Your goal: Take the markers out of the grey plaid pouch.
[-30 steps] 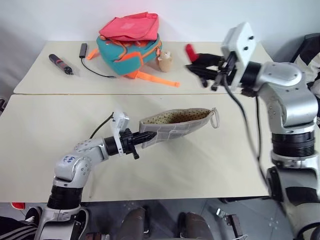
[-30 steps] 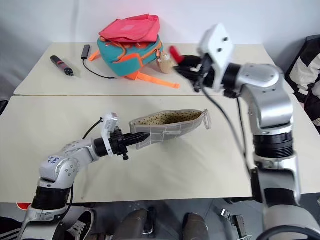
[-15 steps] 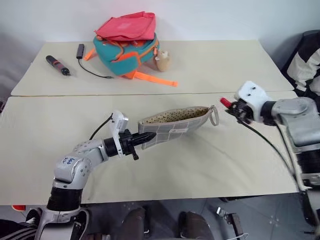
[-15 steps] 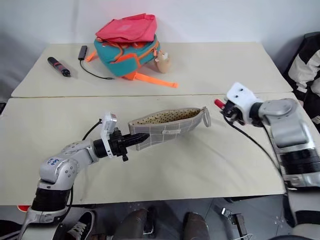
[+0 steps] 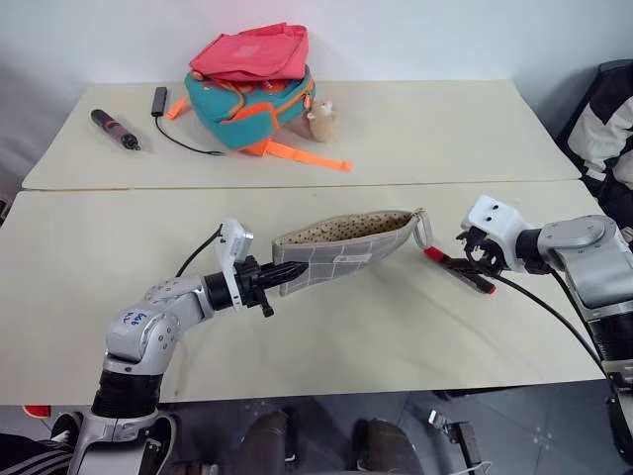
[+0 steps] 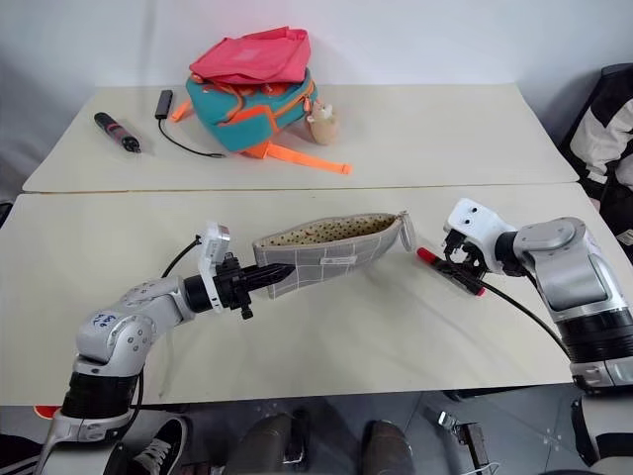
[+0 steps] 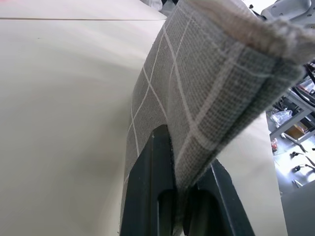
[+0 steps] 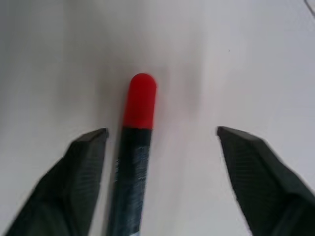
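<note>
The grey plaid pouch [image 5: 346, 242] hangs a little above the table with its mouth up, showing a cream dotted lining. My left gripper [image 5: 282, 274] is shut on its left end; in the left wrist view both fingers [image 7: 152, 162] pinch the fabric [image 7: 206, 83]. A red marker [image 5: 457, 270] with a black body lies on the table just right of the pouch's fabric loop [image 5: 424, 233]. My right gripper [image 5: 473, 255] is low over it and open; in the right wrist view the marker [image 8: 140, 103] lies between the spread fingers, near one of them.
On the far table stand a teal-orange backpack [image 5: 255, 94] with a pink bag on top, a small beige toy [image 5: 322, 121], a dark pen-like tool with a red band [image 5: 117, 129] and a black device on a cable [image 5: 163, 99]. A black-and-white garment is at the right edge.
My right gripper came down from over the far table to the table right of the pouch, then opened, leaving the red marker lying there. The left gripper and pouch stayed put.
</note>
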Controlling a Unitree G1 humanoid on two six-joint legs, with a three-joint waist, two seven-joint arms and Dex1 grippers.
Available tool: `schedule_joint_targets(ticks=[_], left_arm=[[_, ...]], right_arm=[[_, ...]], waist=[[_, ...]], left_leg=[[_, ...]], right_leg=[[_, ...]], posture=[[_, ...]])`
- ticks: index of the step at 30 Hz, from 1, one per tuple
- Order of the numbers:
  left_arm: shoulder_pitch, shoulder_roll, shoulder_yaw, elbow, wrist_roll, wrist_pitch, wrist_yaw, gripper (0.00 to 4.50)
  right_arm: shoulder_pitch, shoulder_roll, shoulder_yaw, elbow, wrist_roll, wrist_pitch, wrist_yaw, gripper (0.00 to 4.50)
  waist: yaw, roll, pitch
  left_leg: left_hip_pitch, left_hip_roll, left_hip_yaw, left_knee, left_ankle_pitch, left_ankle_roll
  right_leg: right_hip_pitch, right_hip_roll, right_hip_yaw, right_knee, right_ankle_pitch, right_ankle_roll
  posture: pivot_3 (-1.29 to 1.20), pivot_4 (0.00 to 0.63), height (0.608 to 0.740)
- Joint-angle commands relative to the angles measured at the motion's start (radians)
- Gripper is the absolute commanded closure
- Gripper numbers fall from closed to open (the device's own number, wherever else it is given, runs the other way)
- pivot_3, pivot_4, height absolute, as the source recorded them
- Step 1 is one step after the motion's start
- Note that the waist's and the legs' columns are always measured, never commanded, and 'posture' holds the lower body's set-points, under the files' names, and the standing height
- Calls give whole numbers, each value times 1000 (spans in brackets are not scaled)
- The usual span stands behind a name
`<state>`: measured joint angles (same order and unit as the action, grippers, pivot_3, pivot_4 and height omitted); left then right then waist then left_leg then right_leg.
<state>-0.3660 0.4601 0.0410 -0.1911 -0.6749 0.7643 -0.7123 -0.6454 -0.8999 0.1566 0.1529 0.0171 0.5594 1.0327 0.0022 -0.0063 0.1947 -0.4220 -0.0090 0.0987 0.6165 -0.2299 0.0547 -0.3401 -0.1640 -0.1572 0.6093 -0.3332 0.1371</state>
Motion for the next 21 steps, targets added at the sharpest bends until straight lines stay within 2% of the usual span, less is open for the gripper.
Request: schedule_joint_targets(ticks=[1,6,9,10,12,15,20,21], left_arm=[[1,-1,19,-57,-24,1,1,4500],[-1,-1,18,-60,-26,6,0,4500],[-5,-4,12,-57,-24,8,-2,4500],[-7,-5,10,-57,-23,9,-2,4500],[-10,-7,8,-56,-21,9,-2,4500],[-15,-9,9,-55,-21,11,-1,4500],[-11,-9,11,-62,-24,15,-1,4500],[-10,-8,10,-64,-23,15,-1,4500]], right_arm=[[-82,13,-82,0,26,-39,-43,953],[-266,85,-186,18,106,-162,-102,953],[-290,156,-213,-101,251,-92,-36,953],[-279,173,-210,-158,306,-49,-6,1124],[-238,191,-192,-254,370,14,23,1540],[-134,198,-123,-385,417,72,54,2637],[-87,201,-34,-393,319,-3,11,4340],[-89,201,-18,-381,295,-22,4,4470]], waist=[[-1,0,0],[-5,0,0],[-4,0,0],[-3,0,0],[0,0,0],[12,0,0],[17,0,0],[17,0,0]], left_leg=[[0,0,0,0,0,0],[0,0,0,0,0,0],[0,1,-1,-1,0,-1],[0,2,-1,-1,0,-2],[0,2,-2,-1,0,-1],[0,1,-2,0,0,-1],[0,0,0,1,-1,-1],[0,0,0,1,-1,-1]], right_leg=[[0,0,0,0,0,0],[-1,1,1,0,0,0],[0,2,0,0,0,0],[0,3,0,-1,0,0],[0,3,0,-1,0,0],[1,2,0,-1,0,0],[-1,1,1,1,0,0],[-1,1,1,2,0,-1]], posture=[[0,150,740],[0,150,740],[0,150,740],[0,150,740],[0,150,740],[0,150,740],[0,150,740],[0,150,740]])
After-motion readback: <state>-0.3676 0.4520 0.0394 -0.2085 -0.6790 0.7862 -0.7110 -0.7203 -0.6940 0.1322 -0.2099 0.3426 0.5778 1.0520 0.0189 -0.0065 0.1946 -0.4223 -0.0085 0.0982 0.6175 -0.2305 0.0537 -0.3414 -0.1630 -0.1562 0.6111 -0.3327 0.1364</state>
